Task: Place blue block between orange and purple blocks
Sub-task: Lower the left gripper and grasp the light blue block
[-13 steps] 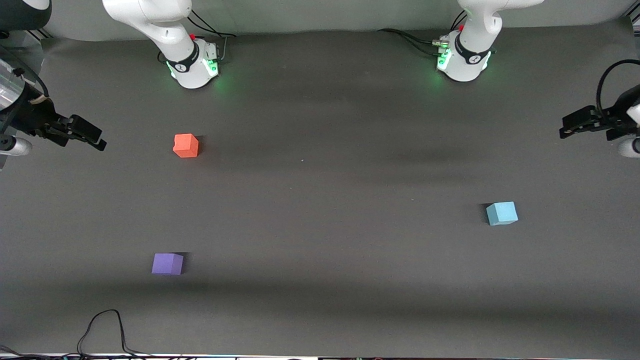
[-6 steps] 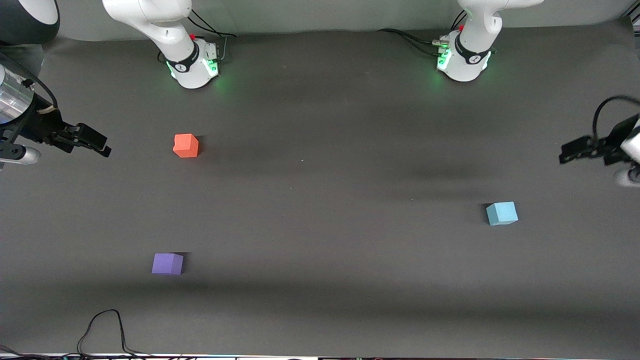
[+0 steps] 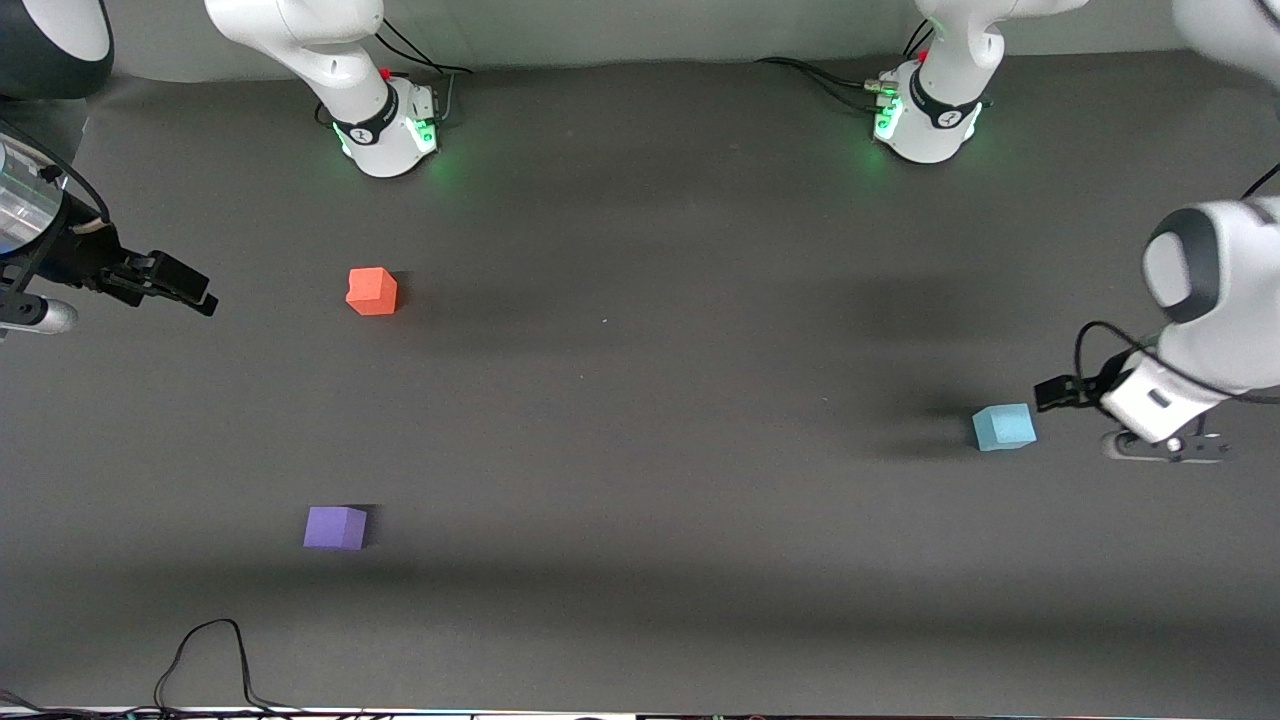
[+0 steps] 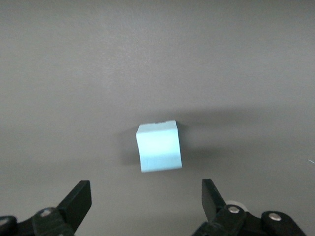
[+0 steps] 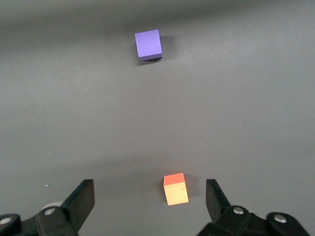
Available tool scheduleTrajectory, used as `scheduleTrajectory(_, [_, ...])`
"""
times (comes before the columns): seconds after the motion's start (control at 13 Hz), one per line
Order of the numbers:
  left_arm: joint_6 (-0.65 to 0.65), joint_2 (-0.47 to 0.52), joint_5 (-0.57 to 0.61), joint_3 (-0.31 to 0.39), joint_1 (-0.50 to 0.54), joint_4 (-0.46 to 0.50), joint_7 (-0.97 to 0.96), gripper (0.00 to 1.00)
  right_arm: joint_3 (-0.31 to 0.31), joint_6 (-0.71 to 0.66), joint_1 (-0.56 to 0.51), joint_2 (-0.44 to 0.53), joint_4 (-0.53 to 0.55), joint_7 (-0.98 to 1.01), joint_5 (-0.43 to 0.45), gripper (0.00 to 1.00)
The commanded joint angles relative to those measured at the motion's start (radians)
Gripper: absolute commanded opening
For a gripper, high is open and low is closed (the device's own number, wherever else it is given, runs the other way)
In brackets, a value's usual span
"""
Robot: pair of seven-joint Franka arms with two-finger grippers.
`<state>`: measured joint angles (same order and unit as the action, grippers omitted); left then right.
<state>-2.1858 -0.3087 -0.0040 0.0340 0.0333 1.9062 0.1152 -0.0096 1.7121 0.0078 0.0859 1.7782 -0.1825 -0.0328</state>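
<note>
The light blue block (image 3: 1003,427) sits on the dark table toward the left arm's end. It also shows in the left wrist view (image 4: 158,147), just ahead of the open fingers. My left gripper (image 3: 1055,392) (image 4: 146,199) hangs open and empty close beside the blue block, apart from it. The orange block (image 3: 371,291) (image 5: 175,189) and the purple block (image 3: 335,528) (image 5: 148,44) lie toward the right arm's end, the purple one nearer the front camera. My right gripper (image 3: 195,288) (image 5: 150,199) is open and empty, off beside the orange block, and it waits.
The two arm bases (image 3: 385,125) (image 3: 925,115) stand along the table's back edge. A black cable (image 3: 205,655) loops at the front edge near the purple block. The dark table (image 3: 640,420) is bare between the orange and purple blocks.
My left arm has swung in from the table's end and brought its gripper close beside the blue block. My right gripper has barely shifted. No block has moved.
</note>
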Motion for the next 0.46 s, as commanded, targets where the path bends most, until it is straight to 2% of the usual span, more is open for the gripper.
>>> scheduleTrajectory(0.0, [-0.135, -0.071, 0.012, 0.001, -0.003, 0.043, -0.02, 1.0, -0.006, 0.017, 0.003, 0.006, 0.009, 0.025, -0.018, 1.0])
scheduleTrajectory(0.23, [-0.342, -0.139, 0.012, 0.001, -0.003, 0.137, -0.074, 1.0, -0.006, 0.018, 0.003, 0.005, 0.009, 0.025, -0.018, 1.0])
scheduleTrajectory(0.38, [-0.388, -0.174, 0.012, 0.001, -0.012, 0.151, -0.094, 1.0, -0.006, 0.023, 0.004, 0.003, 0.01, 0.025, -0.018, 1.0])
